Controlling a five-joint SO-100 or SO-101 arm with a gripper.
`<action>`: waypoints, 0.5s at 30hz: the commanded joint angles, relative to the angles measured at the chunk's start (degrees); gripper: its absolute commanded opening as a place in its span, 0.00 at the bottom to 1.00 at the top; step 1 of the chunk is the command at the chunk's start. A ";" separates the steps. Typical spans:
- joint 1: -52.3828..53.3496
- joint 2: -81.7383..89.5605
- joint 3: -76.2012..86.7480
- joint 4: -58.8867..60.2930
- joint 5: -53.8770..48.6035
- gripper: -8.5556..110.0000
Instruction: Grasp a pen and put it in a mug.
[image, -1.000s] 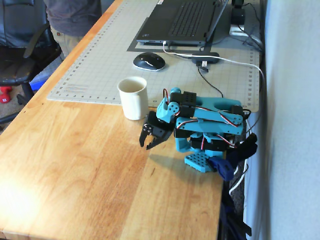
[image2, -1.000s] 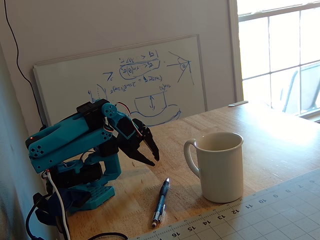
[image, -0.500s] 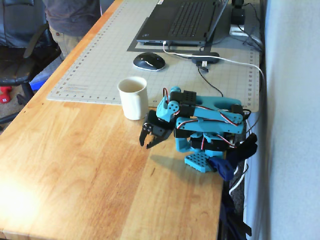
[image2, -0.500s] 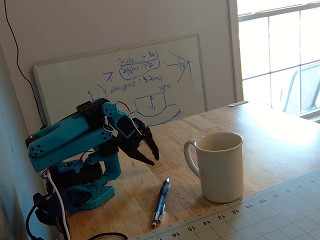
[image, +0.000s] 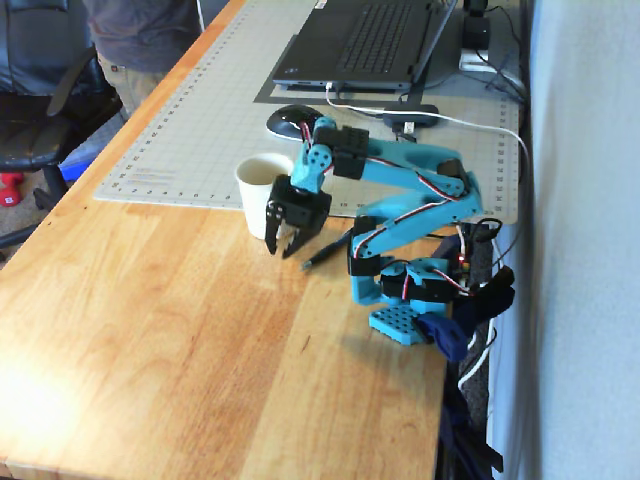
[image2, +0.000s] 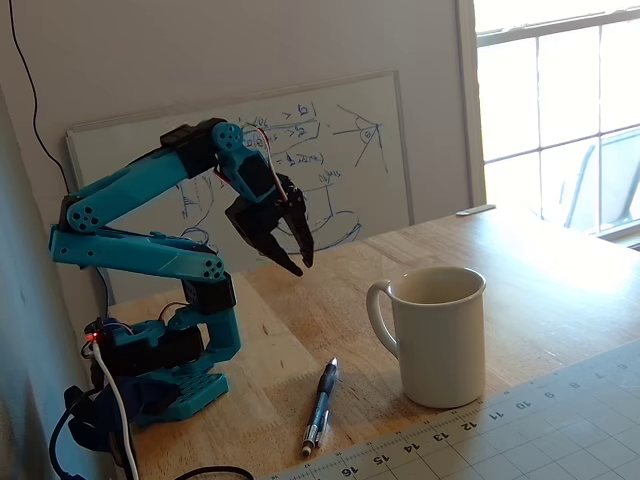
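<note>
The cream-white mug (image: 266, 196) stands upright at the near edge of the cutting mat, also seen in a fixed view (image2: 440, 335) with its handle to the left. The dark pen (image: 327, 248) lies flat on the wooden table between the mug and the arm's base; its length shows in a fixed view (image2: 320, 406). My gripper (image: 282, 249) hangs in the air, pointing down, just right of the mug and left of the pen. In a fixed view the gripper (image2: 301, 266) is well above the table, slightly open, with nothing between its fingers.
A cutting mat (image: 200, 130) carries a black mouse (image: 285, 118) and a laptop (image: 360, 40) behind the mug. A whiteboard (image2: 330, 160) leans on the wall behind the arm. Cables (image: 470, 125) run by the base. A wall is close on the right.
The arm has lifted and unfolded from its low folded pose. The gripper rose and swung toward the mug, uncovering the pen in the view from above. Mug and pen have not moved.
</note>
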 joint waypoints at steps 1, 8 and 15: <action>-0.35 -2.90 -13.27 5.01 0.44 0.11; 0.09 -7.38 -24.43 14.24 0.44 0.11; 0.44 -7.91 -26.98 16.61 0.53 0.11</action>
